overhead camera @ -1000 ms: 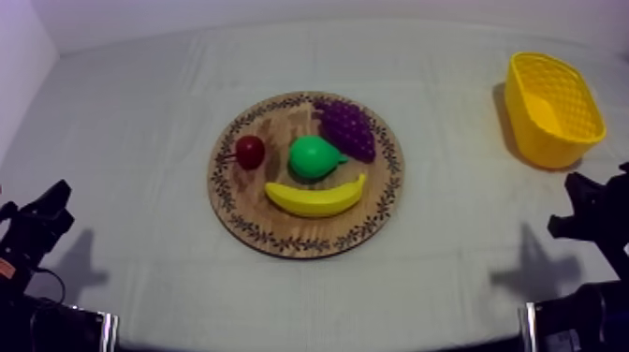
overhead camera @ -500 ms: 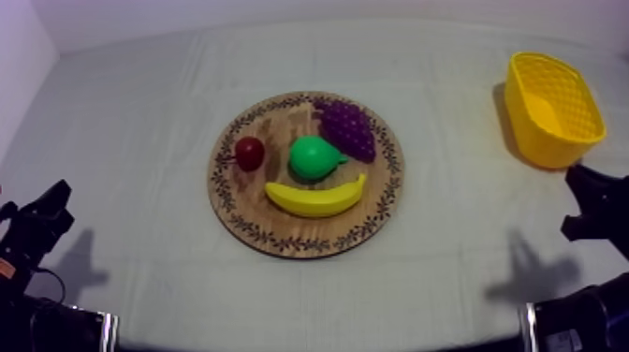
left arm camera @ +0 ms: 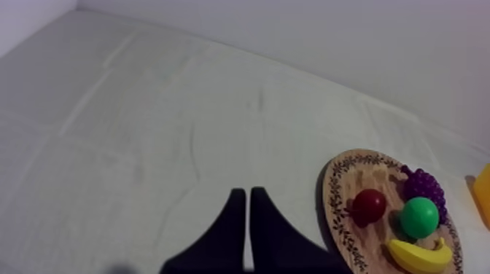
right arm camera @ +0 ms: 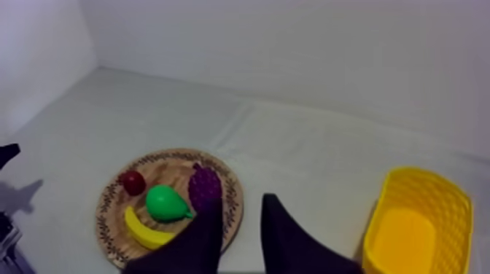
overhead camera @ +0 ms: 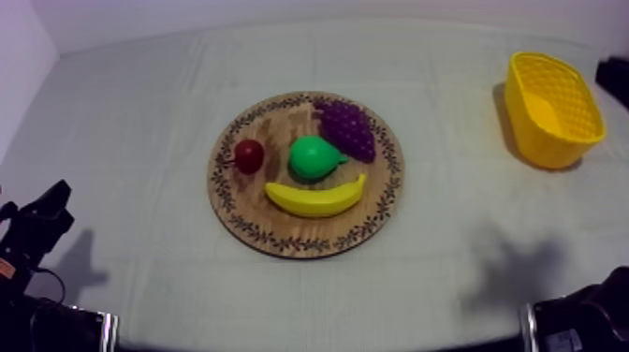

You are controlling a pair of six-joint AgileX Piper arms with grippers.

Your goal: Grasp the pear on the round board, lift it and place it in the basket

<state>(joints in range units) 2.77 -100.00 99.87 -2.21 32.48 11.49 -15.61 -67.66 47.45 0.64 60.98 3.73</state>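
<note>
The green pear (overhead camera: 314,157) lies in the middle of the round wooden board (overhead camera: 281,239), between the small red fruit (overhead camera: 248,154), the purple grapes (overhead camera: 346,129) and the banana (overhead camera: 314,198). At the far right stands the yellow basket (overhead camera: 552,108), with nothing in it. My right gripper (right arm camera: 240,200) hovers high above the table, open, with the pear (right arm camera: 166,202) and board (right arm camera: 164,162) ahead on one side and the basket (right arm camera: 419,222) on the other. My left gripper (left arm camera: 244,197) is shut on nothing, low at the table's left (overhead camera: 47,213), well away from the board (left arm camera: 343,218).
A black part of my right arm (overhead camera: 615,77) juts in at the right edge beside the basket. Its shadow (overhead camera: 505,271) falls on the cloth in front of the basket. Open cloth surrounds the board on all sides.
My right arm has lifted from the table's right side, up past the basket toward the view's edge, and its shadow has slid leftward. The left arm and the fruit have not moved.
</note>
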